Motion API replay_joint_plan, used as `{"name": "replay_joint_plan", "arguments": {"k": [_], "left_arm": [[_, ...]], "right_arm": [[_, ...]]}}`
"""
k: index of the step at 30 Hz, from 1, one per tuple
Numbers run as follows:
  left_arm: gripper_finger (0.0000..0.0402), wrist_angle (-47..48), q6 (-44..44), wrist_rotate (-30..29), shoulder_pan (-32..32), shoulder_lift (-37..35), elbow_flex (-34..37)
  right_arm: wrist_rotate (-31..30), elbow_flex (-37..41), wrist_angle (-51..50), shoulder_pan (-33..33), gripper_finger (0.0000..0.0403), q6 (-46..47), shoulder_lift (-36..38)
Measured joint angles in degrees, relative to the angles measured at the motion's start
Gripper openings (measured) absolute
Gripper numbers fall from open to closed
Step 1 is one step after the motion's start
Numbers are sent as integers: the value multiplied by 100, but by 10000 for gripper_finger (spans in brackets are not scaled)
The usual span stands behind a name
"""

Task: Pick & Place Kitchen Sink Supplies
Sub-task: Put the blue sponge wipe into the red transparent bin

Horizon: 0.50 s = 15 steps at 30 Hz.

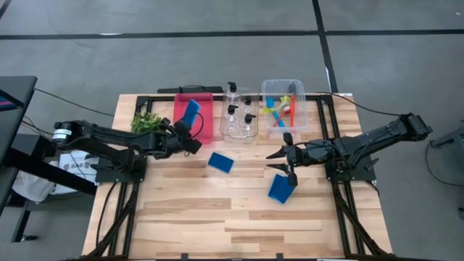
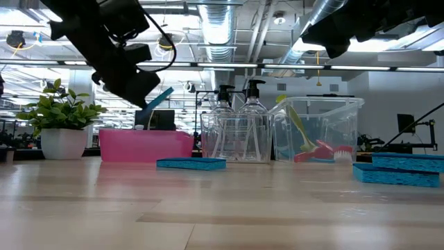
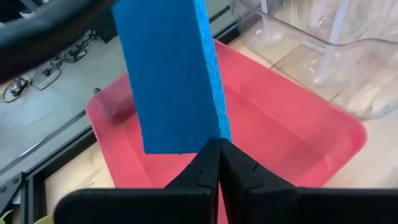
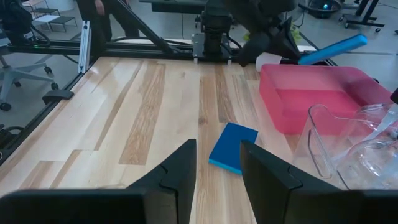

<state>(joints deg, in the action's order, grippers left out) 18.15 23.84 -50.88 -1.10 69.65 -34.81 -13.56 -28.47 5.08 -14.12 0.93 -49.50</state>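
Note:
My left gripper [image 1: 190, 130] is shut on a blue sponge [image 1: 192, 110] over the red tray [image 1: 205, 123]; the low view shows this sponge [image 2: 159, 99] above the tray. A second blue sponge [image 1: 221, 162] lies flat on the table, ahead of my right gripper [image 4: 217, 165] in its wrist view. The right gripper [image 1: 279, 161] is open, hovering right of that sponge and touching nothing. A third blue sponge [image 1: 281, 188] lies flat near the right gripper. Pump bottles [image 1: 239, 110] stand in one clear bin; brushes [image 1: 283, 109] lie in another. My left gripper pinches the blue sponge between its two fingers [image 3: 205, 165] at the sponge's end edge [image 3: 214, 134]. The fingers come from the table's left, slanting toward the far side. The sponge sticks out beyond the fingertips, tilted and lifted clear above the red tray [image 3: 280, 130].
A small leafy plant [image 1: 148, 122] in a white pot stands left of the red tray. The two clear bins [image 1: 293, 87] sit side by side along the far edge, right of the tray. Bare wood spreads across the near half of the table [image 1: 217, 225].

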Motion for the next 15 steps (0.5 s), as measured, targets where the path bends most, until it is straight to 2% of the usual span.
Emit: {"name": "replay_joint_plan", "arguments": {"k": [8, 15], "left_arm": [[12, -471, 55, 233, -149, 297, 0], [58, -817, 67, 337, -263, 468, -1]], "right_arm": [[0, 0, -13, -1, 117, 0, 0], [0, -2, -32, 1, 117, 2, -21]]}}
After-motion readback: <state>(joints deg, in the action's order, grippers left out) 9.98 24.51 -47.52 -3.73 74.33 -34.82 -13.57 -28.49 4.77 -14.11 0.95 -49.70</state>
